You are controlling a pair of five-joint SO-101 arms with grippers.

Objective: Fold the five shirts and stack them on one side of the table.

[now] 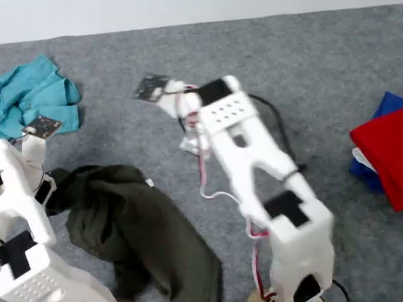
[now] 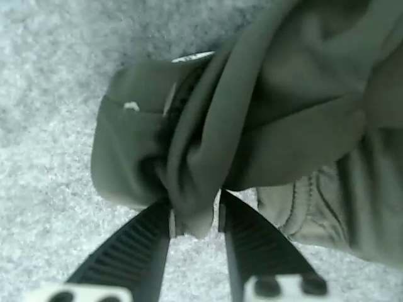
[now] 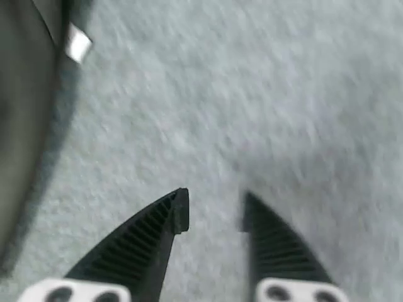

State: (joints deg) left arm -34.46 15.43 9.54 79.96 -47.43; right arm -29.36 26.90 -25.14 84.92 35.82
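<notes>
A dark olive shirt (image 1: pixel 145 233) lies crumpled on the grey table surface (image 1: pixel 307 64) at the front left. My left gripper (image 2: pixel 195 214) is shut on a bunched fold of the olive shirt (image 2: pixel 271 107) near its collar end; in the high view that left gripper (image 1: pixel 49 189) sits at the shirt's left edge. My right gripper (image 3: pixel 214 211) stands open over bare grey surface, nothing between its fingers, with the olive shirt's edge (image 3: pixel 25 94) beside it. A teal shirt (image 1: pixel 24 99) lies crumpled at the back left.
A stack of folded shirts sits at the right edge, red (image 1: pixel 399 151) on top, blue (image 1: pixel 388 106) and white under it. The right arm (image 1: pixel 260 174) stretches over the table's middle, with cables alongside it.
</notes>
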